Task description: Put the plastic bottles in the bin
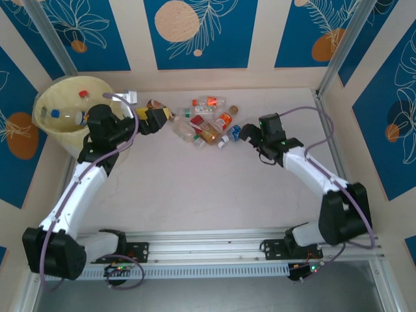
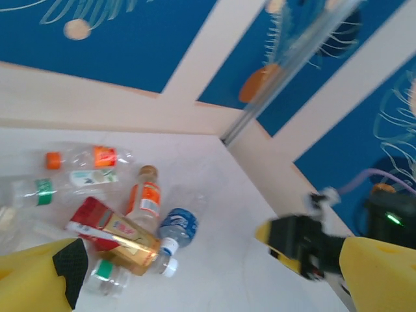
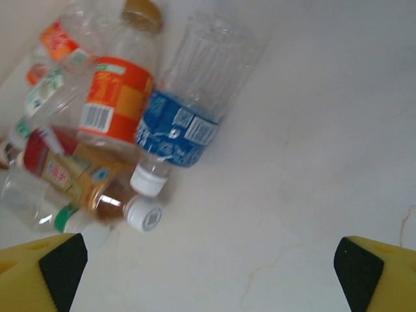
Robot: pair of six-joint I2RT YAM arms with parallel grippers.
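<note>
A double grab is the likeliest slip. The plastic bottles [image 1: 207, 120] lie in a tight heap at the far middle of the worktop [image 1: 208, 188], many of them touching or crossing. A hand closing there may pinch two at once, or catch a cap and flick a neighbour away.

In the right wrist view, the blue-labelled bottle [image 3: 185, 110] rests against the orange-labelled bottle [image 3: 120, 91]. Its white cap sits just beside the cap of a red-labelled bottle [image 3: 71, 175] holding amber liquid, so lifting any one would probably shift the others. All are round and lie on their sides, and a nudge could roll one toward the walls. The thin clear ones may buckle and slip from a grip.

The right hand [image 3: 208, 266] hangs near the heap's right edge, fingers spread wide with nothing between them. The left hand [image 1: 156, 117] sits at the heap's left edge, equally wide and empty. Reaching together, the two could clash. The left arm [image 1: 107, 130] stands close to the bin's rim, and a careless swing might knock it.

The bin [image 1: 52, 138], round and pale yellow, stands in the far left corner. At least two bottles lie in it: a red-capped bottle [image 1: 83, 95] and a blue-capped bottle [image 1: 65, 116]. It appears to have ample room left.
</note>
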